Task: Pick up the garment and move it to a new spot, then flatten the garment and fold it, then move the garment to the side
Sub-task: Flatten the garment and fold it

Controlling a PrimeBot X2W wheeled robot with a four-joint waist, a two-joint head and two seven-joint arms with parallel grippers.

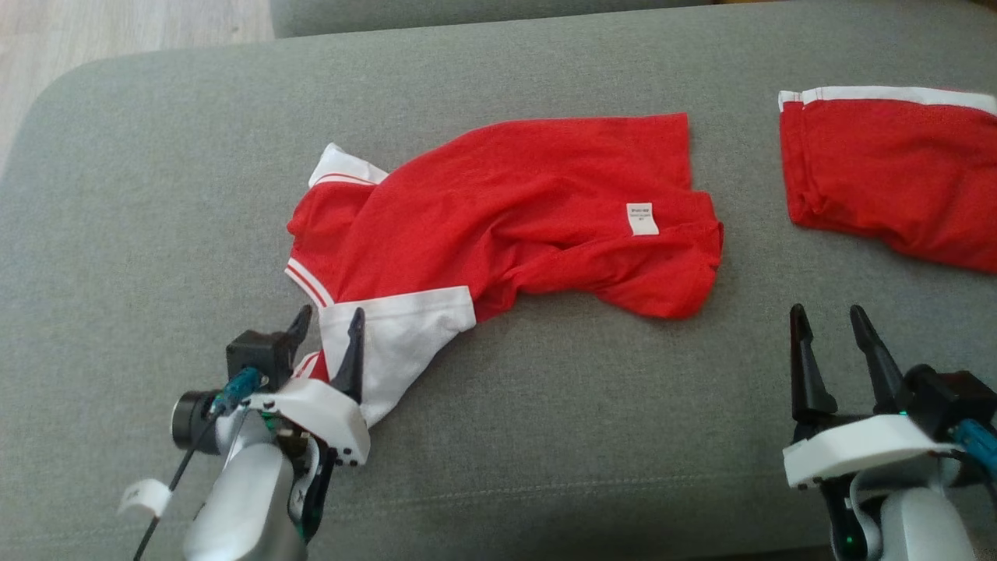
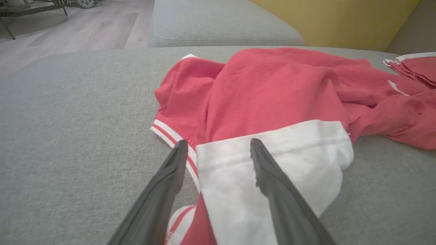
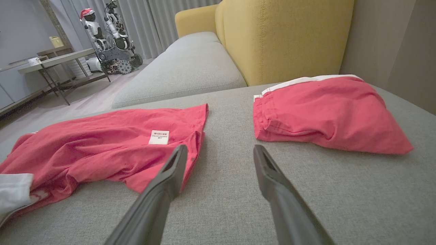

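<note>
Garment (image 1: 514,195): mid grey cushion (image 1: 156,195), crumpled, long axis left to right, white sleeve (image 1: 405,327) near left, hem right.
Count: two red garments; second garment (image 1: 888,171) far right.
Left end effector (image 1: 330,314): wide, over the white sleeve.
Right end effector (image 1: 826,310): wide, empty.

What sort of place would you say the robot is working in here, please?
Probably a living room, or a lab staged as one: a grey sofa cushion, a yellow backrest, and curtains behind small robots.

garment (image 1: 506,202) label (image 1: 642,219) unreadable, second garment (image 1: 888,171) cropped right
</note>
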